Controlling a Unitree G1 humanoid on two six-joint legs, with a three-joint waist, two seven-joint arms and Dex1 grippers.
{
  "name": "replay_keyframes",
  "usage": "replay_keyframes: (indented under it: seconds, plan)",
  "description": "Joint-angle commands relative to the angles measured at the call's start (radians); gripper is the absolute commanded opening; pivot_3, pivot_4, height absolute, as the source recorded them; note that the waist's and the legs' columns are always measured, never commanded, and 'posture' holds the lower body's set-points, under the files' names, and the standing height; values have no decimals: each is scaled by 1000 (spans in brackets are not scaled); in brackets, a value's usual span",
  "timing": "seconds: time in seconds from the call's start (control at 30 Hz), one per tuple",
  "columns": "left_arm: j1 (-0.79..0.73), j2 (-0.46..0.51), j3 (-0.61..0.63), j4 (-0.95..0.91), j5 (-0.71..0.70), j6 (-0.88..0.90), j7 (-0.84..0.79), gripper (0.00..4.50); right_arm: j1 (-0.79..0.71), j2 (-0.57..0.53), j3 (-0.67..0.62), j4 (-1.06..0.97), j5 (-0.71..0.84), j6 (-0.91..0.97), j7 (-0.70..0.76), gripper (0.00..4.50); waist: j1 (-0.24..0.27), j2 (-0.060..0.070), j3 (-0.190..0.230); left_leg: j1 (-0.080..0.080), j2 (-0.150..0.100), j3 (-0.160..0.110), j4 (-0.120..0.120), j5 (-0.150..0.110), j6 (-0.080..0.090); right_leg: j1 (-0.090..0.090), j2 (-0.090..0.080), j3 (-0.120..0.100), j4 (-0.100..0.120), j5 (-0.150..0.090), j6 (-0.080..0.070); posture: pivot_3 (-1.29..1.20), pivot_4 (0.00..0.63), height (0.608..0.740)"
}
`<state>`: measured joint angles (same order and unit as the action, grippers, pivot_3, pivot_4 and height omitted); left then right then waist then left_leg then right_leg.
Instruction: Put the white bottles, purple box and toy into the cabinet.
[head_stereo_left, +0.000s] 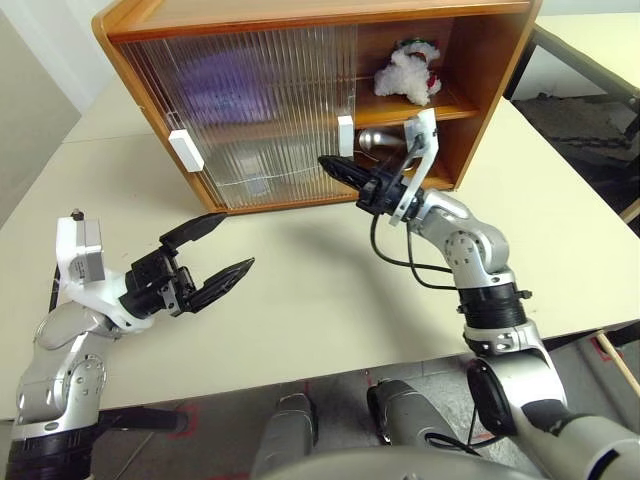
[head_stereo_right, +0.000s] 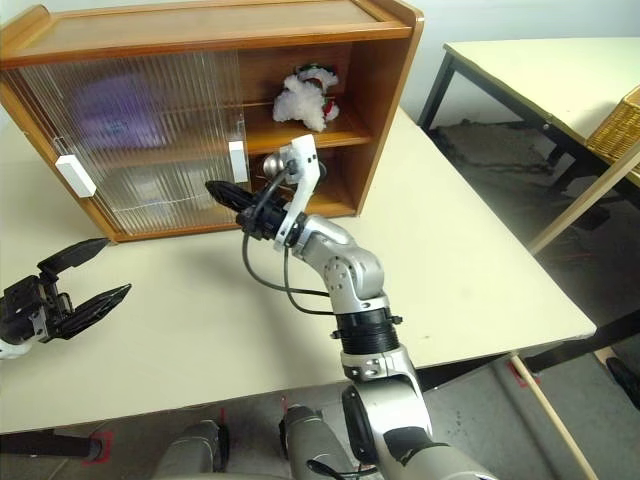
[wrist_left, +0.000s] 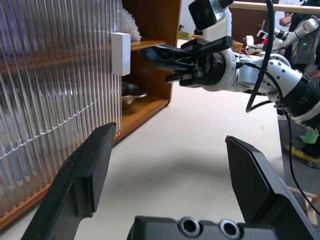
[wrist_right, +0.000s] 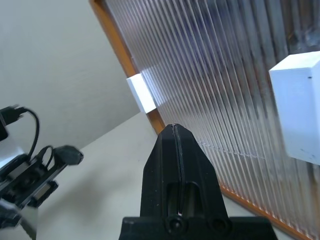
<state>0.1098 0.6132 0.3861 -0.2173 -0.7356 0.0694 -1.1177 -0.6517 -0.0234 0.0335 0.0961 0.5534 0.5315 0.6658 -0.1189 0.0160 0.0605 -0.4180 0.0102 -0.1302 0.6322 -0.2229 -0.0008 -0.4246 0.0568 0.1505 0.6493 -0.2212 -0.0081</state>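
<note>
The wooden cabinet (head_stereo_left: 480, 60) stands at the back of the table, its ribbed doors covering the left part and its right part uncovered. The toy (head_stereo_left: 408, 72) lies on the upper shelf in that uncovered part. A purple blur behind the ribbed door on the upper shelf is the purple box (head_stereo_left: 215, 85). The white bottles cannot be made out behind the ribbed doors. My right gripper (head_stereo_left: 330, 165) is shut on nothing, its tip just in front of the door's white handle (head_stereo_left: 346, 135). My left gripper (head_stereo_left: 236, 242) hovers open and empty over the table, left of the right gripper.
A shiny steel bowl (head_stereo_left: 375, 140) sits on the lower shelf behind my right gripper. A second white handle (head_stereo_left: 186, 150) is at the doors' left end. Another table (head_stereo_right: 540, 70) and a wicker basket (head_stereo_right: 615, 125) stand to the right.
</note>
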Motion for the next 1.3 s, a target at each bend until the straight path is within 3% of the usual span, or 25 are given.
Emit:
replay_keyframes:
  seconds: [0.03, 0.4, 1.3]
  plan:
    - [2, 2, -1, -8, 10, -3, 3, 4500, -31, 27, 28, 44, -46, -43, -28, 38, 2, 0, 0, 0, 0, 0, 0, 0, 0, 0, 0, 0, 0, 0, 0, -93, 88, 740]
    - [-4, 6, 4, -4, 13, -8, 7, 4500, -176, 36, -30, 283, -157, -221, -113, 38, 17, -2, -1, 0, 1, 0, 0, 0, 0, -1, 0, -1, 1, 1, -2, -92, 73, 740]
    - [-35, 6, -4, 27, 20, -7, -4, 4500, -192, -162, -109, 392, -256, -320, -195, 38, 20, -3, -2, 0, 0, 0, 9, 1, 1, 2, 0, -1, 1, 14, 0, -135, 65, 740]
